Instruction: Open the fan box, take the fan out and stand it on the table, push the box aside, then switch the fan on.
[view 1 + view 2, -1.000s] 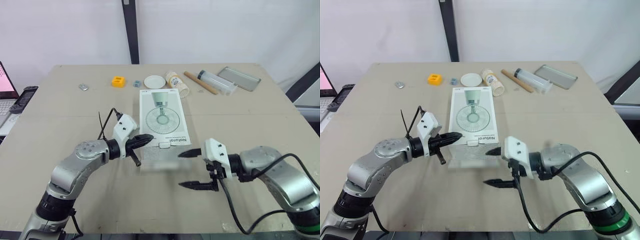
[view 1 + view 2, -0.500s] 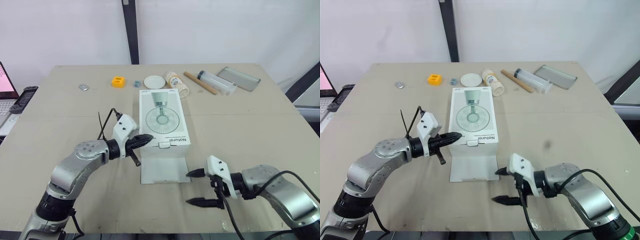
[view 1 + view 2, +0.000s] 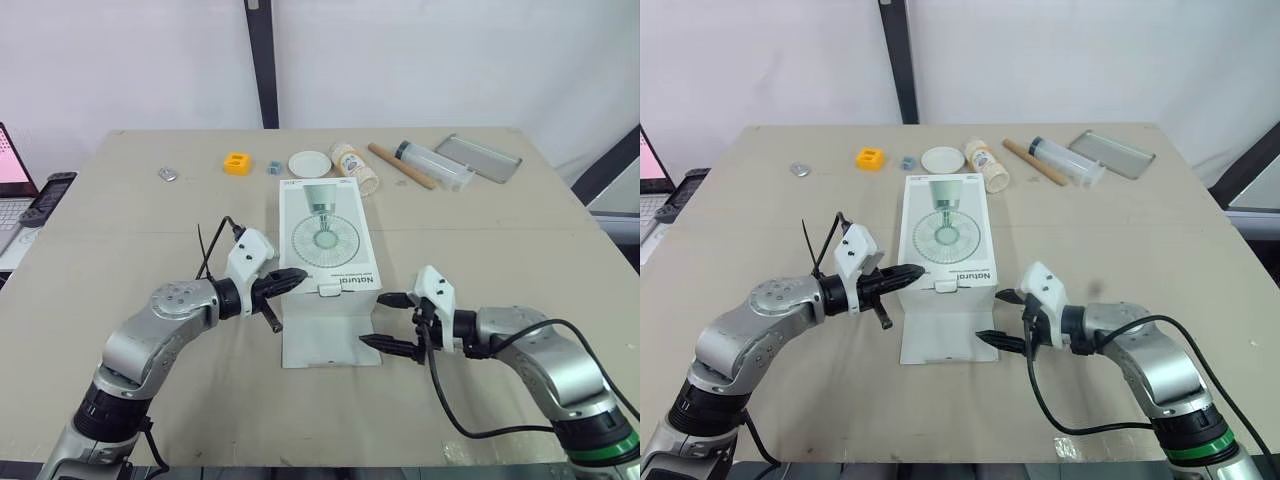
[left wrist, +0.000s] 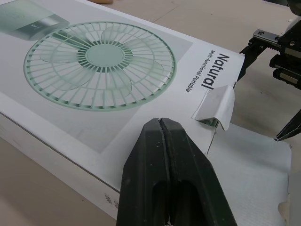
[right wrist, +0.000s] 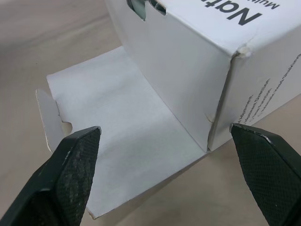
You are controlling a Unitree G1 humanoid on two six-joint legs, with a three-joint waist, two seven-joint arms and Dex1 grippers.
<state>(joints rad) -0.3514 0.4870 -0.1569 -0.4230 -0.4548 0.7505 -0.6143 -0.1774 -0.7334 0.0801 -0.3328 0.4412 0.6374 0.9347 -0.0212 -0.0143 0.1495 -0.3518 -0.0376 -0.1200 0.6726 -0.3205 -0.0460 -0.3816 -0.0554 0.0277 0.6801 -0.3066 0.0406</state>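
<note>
The table (image 3: 500, 240) carries the fan box (image 3: 325, 235) at its middle, lying flat with the printed fan face up. Its long axis runs straight away from the robot, so the near short end faces both arms. That end is the one being worked. Its outer flap (image 3: 330, 340) is folded down and lies flat on the table toward the robot. Behind it a plain white face still covers the end; I cannot tell whether that is an inner flap or an insert.

The right gripper (image 3: 374, 320) is the nearer one to the opening. It sits just beside the flap's right edge with its fingers spread wide and nothing between them, pointing leftward across the box's end — the opening lies to its left and slightly ahead. The left gripper (image 3: 290, 277) is at the box's near left corner, fingers pressed together and empty, tips over the top panel. It looks to be steadying the box, though contact is not certain.

The box is white card, light-looking, with "Natural" printed along the near edge. A small tuck tab (image 4: 216, 106) stands bent up there — likely loose.
</note>
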